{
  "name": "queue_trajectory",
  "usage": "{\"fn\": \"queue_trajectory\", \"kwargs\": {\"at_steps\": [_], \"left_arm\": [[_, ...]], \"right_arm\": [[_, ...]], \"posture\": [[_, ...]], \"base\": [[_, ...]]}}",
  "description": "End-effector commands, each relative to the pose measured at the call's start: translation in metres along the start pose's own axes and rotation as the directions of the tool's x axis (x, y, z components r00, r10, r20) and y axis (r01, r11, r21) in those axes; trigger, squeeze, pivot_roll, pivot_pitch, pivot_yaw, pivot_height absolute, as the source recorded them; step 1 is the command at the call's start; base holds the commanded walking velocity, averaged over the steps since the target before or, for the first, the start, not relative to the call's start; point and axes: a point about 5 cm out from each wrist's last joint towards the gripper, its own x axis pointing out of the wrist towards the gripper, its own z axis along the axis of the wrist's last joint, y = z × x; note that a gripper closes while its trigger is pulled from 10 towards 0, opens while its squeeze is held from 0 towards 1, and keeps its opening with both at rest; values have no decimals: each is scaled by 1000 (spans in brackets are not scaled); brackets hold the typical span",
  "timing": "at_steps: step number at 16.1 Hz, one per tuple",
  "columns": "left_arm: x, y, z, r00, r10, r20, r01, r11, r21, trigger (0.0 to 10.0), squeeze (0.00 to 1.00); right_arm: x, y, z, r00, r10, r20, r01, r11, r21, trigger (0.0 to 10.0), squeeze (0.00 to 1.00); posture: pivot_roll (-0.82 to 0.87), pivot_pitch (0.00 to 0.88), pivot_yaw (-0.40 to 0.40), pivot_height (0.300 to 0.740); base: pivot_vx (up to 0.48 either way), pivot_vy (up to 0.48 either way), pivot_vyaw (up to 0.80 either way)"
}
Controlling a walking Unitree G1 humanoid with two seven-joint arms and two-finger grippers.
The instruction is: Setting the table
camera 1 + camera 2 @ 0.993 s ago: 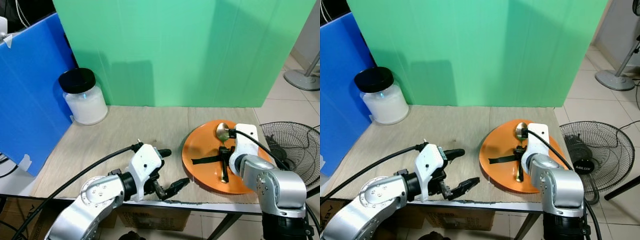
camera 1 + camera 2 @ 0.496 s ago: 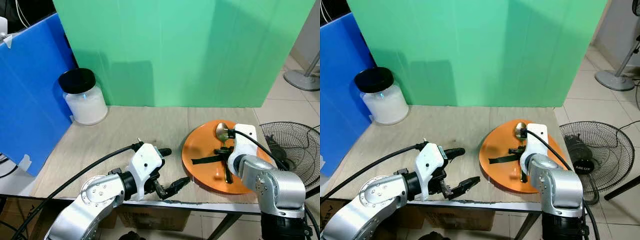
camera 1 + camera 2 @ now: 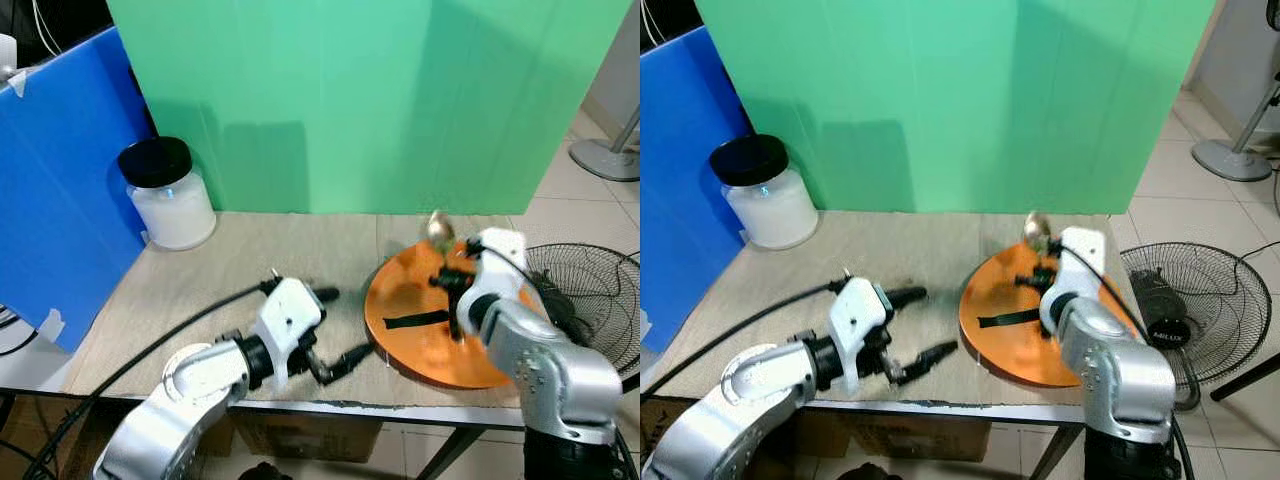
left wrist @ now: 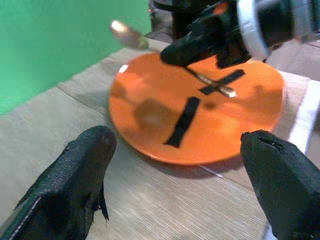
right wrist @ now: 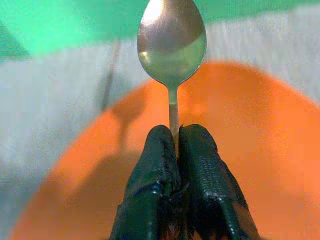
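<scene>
wooden table (image 3: 250,255), right gripper (image 5: 173,150) pinching spoon (image 5: 171,42) above orange plate (image 3: 415,335)

Head stereo pair: high, facing forward and down over table (image 3: 250,250); green backdrop (image 3: 400,100) at 12 o'clock, orange plate (image 3: 420,345) toward 4 o'clock. Both eyes share whole scene, slightly offset.
Left wrist view: low over tabletop, facing plate (image 4: 200,130) from close by.
Right wrist view: very close, facing along right gripper (image 5: 177,150) and spoon (image 5: 171,42) over same plate (image 5: 260,150).
</scene>
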Motion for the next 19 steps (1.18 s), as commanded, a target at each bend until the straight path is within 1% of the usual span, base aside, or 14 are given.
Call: {"fn": "queue_trajectory", "kwargs": {"at_steps": [1,2,3,4,5,6,7,9,11,12,15,16,19], "left_arm": [[-2,9,1,998,58,0,-58,998,16,10000,0],[-2,19,4,987,163,15,-163,986,28,10000,0],[-2,22,4,981,195,22,-196,980,32,10000,0],[0,27,10,957,283,66,-284,959,9,10000,0],[1,28,15,943,317,98,-317,948,-14,10000,0],[2,28,19,932,342,123,-341,939,-29,10000,0],[3,28,20,924,362,126,-361,932,-29,10000,0],[4,29,17,915,389,111,-390,921,-11,10000,0],[4,33,20,901,415,124,-417,909,-12,10000,0],[4,33,21,900,416,128,-418,908,-13,10000,0],[6,20,18,935,335,116,-335,942,-19,10000,0],[6,22,17,925,364,109,-362,931,-33,10000,0],[5,31,15,899,428,90,-426,904,-42,10000,0]], "right_arm": [[-9,5,14,993,65,99,-65,998,-6,0,0],[-23,7,22,977,94,191,-84,995,-62,10000,0],[-26,8,23,970,103,219,-90,994,-67,10000,0],[-41,16,23,942,175,285,-160,984,-76,10000,0],[-46,20,20,937,189,295,-178,982,-62,10000,0],[-50,22,17,933,192,303,-184,981,-55,10000,0],[-52,22,15,929,187,318,-175,982,-66,10000,0],[-53,17,15,929,118,350,-110,993,-45,10000,0],[-53,13,16,926,100,364,-78,994,-75,10000,0],[-52,12,17,925,96,367,-71,994,-80,10000,0],[-41,8,15,937,45,345,-10,994,-105,10000,0],[-40,10,15,940,51,339,-14,994,-111,10000,0],[-39,11,13,943,53,329,-13,992,-124,10000,0]], "posture": [[60,0,57,740],[63,0,62,740],[63,0,63,740],[58,0,71,740],[57,0,73,740],[53,0,80,740],[51,0,84,740],[55,0,85,740],[63,0,74,740],[63,0,74,740],[63,0,59,740],[64,0,55,740],[65,0,54,740]], "base": [[0,0,0],[0,0,0],[0,0,0],[0,0,0],[0,0,0],[0,0,-781],[0,0,-781],[0,0,-781],[0,0,-794],[0,0,-800],[0,0,-800],[0,0,-800],[0,0,-800]]}}
